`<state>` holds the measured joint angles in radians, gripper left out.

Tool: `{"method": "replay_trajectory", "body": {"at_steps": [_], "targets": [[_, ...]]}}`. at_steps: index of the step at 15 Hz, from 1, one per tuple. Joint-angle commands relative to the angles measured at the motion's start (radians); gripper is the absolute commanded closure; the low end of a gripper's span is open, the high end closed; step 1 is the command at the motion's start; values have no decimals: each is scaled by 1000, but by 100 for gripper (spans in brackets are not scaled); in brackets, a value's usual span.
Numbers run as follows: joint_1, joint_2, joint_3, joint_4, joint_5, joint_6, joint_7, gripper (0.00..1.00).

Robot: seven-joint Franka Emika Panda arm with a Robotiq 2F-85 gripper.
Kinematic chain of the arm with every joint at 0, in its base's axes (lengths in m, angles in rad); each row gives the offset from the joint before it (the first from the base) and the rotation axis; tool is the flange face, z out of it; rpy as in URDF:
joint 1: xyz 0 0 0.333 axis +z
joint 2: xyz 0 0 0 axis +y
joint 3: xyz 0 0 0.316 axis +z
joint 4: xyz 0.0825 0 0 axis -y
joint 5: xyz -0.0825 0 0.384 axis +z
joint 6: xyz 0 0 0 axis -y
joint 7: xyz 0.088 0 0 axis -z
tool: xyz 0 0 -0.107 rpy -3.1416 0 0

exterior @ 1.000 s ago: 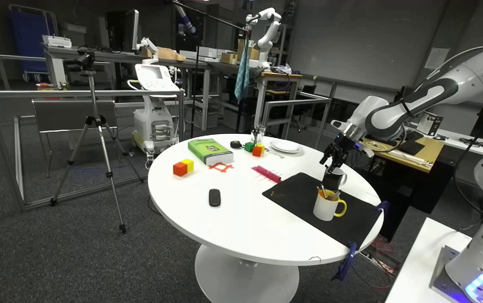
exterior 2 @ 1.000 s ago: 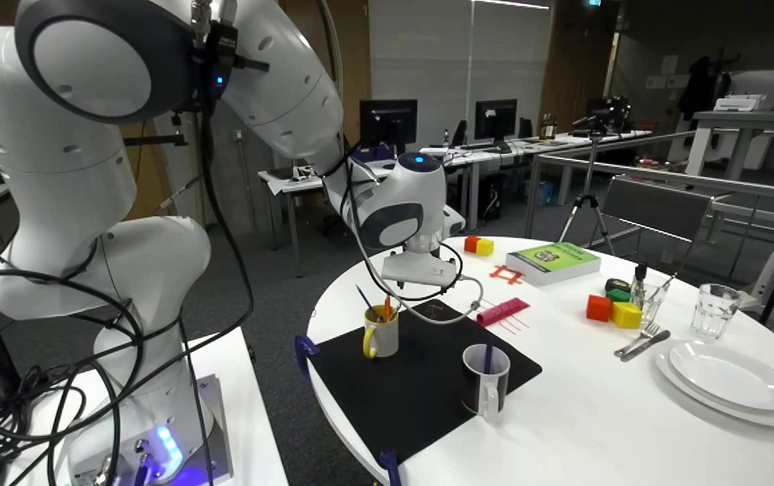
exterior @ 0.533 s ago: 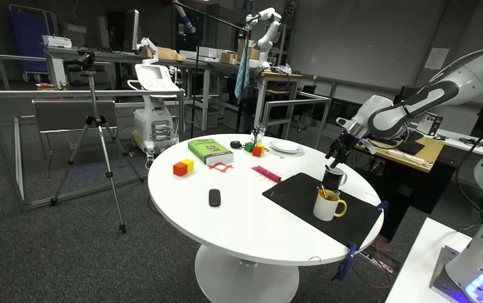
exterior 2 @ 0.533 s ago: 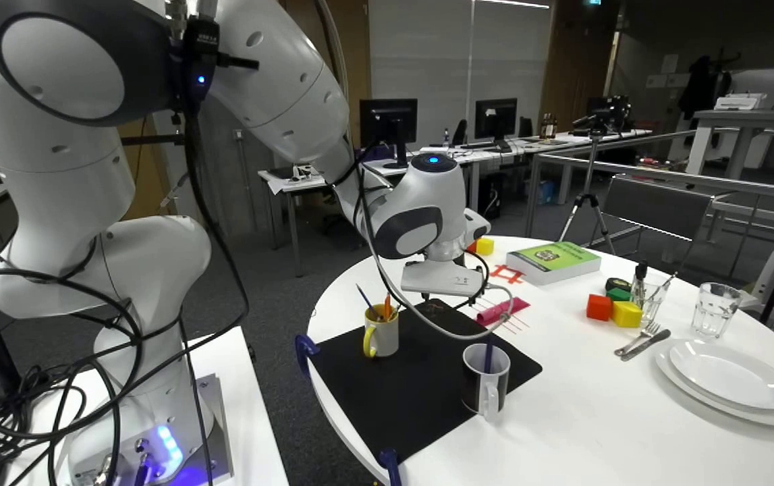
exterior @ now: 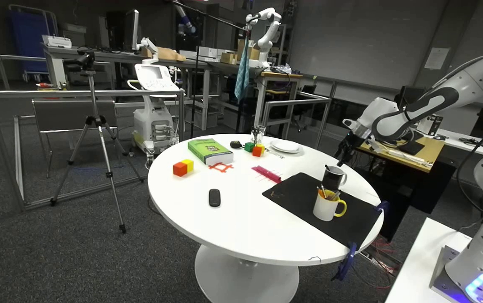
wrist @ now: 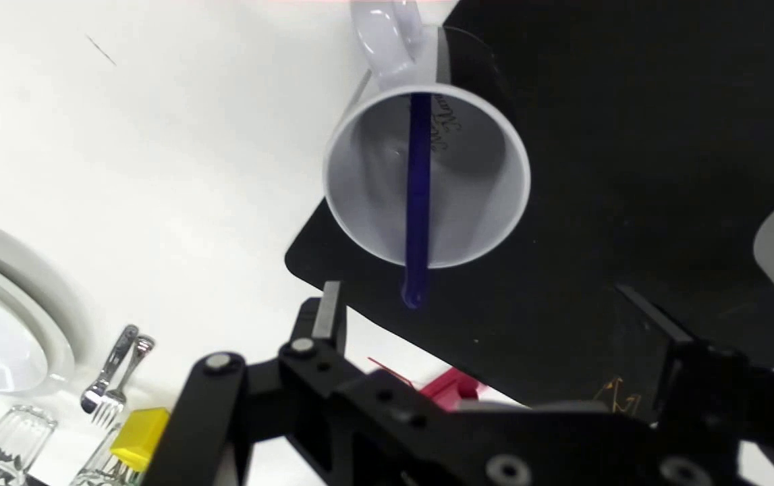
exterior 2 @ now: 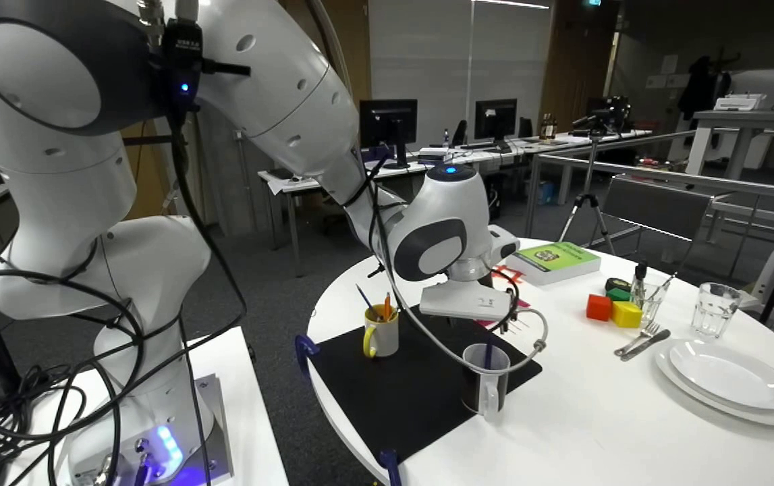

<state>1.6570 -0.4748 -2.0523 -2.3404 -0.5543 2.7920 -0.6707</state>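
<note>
Pincer [wrist: 490,312], its jaws spread wide and gripping nothing, hangs over the surface [wrist: 191,169] near a dark mug [wrist: 466,182]. That mug stands upright at the edge of a black mat [wrist: 602,135], a blue stick [wrist: 418,196] leaning in it past the rim. A yellow-handled mug [exterior 2: 388,339] holding pens [exterior 2: 387,308] shares the mat.

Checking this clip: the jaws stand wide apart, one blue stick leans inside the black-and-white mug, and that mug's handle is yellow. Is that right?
Not quite: in the wrist view the handle of the black-and-white mug is white, not yellow. The rest stands: the jaws are wide apart, and one blue stick leans inside that mug.
</note>
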Motion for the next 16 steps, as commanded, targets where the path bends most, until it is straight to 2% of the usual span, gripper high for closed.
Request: {"method": "replay_trajectory", "body": {"at_steps": [1, 6, 9, 10, 11, 16], "targets": [[49, -45, -61, 57, -95, 20, 91, 0], [91, -138, -88, 127, -178, 6, 210, 0], [111, -191, -91, 157, -208, -18, 232, 0], [104, -196, -80, 156, -207, -36, 232, 0], [65, -179, -55, 119, -213, -22, 228, 0], [64, -198, -65, 118, -238, 12, 245, 0]]}}
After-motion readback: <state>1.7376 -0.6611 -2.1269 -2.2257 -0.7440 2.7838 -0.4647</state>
